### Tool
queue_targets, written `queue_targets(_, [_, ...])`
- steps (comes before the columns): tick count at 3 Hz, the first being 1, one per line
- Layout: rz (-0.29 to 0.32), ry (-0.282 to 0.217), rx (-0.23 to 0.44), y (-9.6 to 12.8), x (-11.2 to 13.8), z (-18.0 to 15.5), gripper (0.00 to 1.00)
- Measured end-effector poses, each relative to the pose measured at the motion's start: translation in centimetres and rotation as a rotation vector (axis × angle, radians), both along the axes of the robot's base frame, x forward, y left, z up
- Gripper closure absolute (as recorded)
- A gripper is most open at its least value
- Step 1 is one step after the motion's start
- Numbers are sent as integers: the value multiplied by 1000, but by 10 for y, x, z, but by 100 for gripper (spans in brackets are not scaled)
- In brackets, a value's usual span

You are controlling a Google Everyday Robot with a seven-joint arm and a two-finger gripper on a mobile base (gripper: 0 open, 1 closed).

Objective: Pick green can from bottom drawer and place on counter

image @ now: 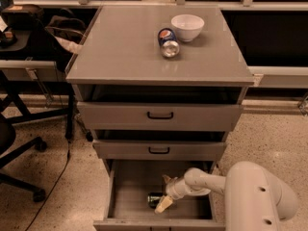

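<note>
Gripper down in the open bottom drawer, beside the green can.

The gripper point(164, 193) sits inside the bottom drawer point(129, 191), right of its middle, with its fingers spread wide, one toward the far side and one toward the near side. The green can point(154, 199) lies on its side on the drawer floor just left of the near finger; whether they touch cannot be told. Up on the bench point(125, 47), a blue-and-red can point(168, 42) lies on its side just beside a white bowl point(187, 27), toward the back, a little right of the middle.
</note>
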State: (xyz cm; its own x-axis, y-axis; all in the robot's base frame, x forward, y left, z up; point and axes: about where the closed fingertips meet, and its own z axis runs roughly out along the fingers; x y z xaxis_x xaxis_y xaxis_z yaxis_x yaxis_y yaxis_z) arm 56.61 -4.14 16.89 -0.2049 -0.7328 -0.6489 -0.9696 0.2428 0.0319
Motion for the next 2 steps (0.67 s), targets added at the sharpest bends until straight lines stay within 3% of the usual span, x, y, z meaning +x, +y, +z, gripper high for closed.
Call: queue_targets(2, [-27,61,0,-4,-3,-25,0])
